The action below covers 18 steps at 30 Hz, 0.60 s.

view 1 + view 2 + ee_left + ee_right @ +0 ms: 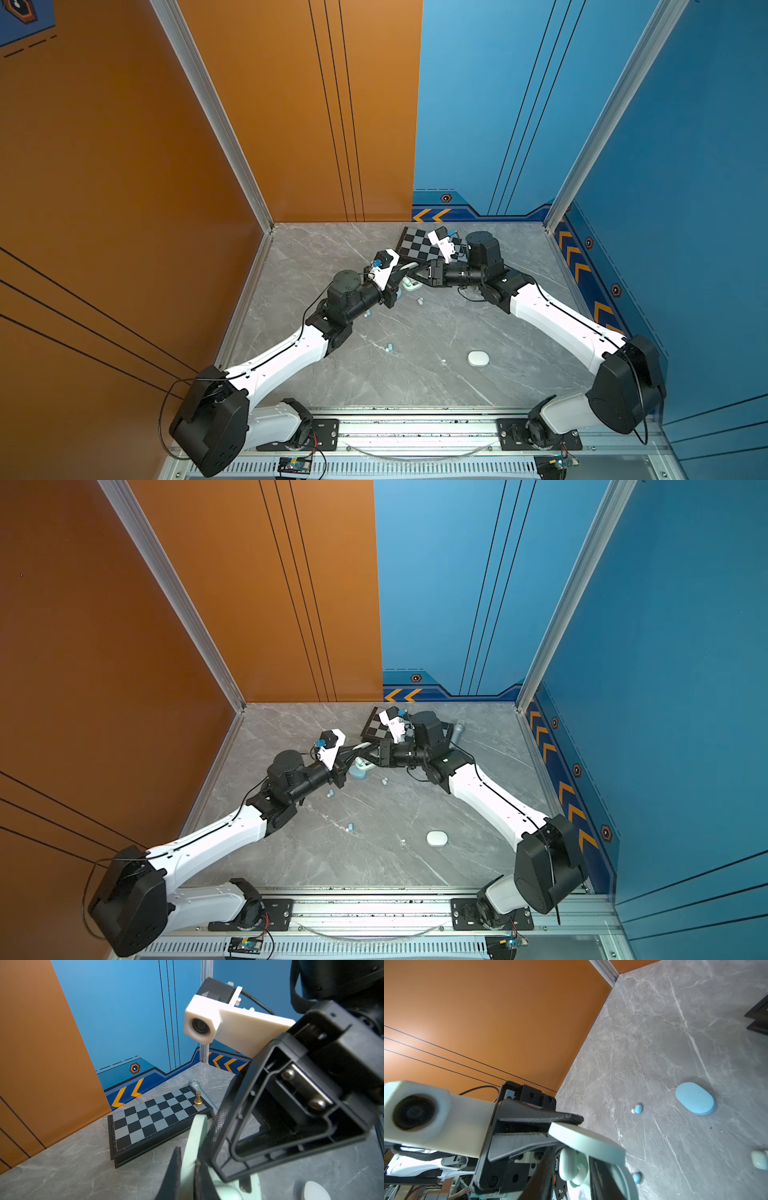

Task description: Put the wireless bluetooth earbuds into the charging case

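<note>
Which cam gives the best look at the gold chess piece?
Left wrist: the gold chess piece stands upright near a corner of the chessboard, sharp and unobstructed. In both top views the right arm covers that corner, so the piece isn't visible. The right wrist view catches only a dark edge of the board.

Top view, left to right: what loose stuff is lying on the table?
light blue earbuds → light blue case → pale earbud → white case → microphone

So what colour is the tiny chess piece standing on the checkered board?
Shiny gold. The small gold chess piece shows best in the left wrist view.
</note>
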Each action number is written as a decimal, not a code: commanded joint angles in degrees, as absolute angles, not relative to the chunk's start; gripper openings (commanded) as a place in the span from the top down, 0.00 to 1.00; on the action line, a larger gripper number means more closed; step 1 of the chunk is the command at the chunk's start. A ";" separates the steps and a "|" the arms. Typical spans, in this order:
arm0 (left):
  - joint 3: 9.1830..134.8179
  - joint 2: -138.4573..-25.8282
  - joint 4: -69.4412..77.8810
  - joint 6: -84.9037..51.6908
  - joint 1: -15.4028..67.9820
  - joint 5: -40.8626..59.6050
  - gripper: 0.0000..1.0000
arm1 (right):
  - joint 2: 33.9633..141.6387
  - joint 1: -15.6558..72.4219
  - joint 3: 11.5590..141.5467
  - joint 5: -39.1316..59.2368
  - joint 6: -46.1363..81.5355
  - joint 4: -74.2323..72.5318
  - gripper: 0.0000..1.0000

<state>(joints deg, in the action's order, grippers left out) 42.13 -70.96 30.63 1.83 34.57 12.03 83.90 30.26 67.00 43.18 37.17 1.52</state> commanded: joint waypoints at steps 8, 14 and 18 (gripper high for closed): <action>43.08 -71.49 32.77 1.72 35.14 8.03 1.00 | 80.79 29.31 67.63 39.86 33.80 4.37 0.68; 42.00 -72.06 27.97 3.89 35.08 0.02 1.00 | 79.05 29.09 66.98 38.02 33.27 5.43 0.68; 41.03 -72.58 24.73 5.06 35.15 -3.92 1.00 | 77.73 29.08 66.07 36.17 32.81 6.70 0.68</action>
<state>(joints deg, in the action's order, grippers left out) 42.06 -71.96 27.75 3.51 34.63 1.52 79.85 29.56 66.94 38.68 34.30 4.56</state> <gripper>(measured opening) 0.108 0.324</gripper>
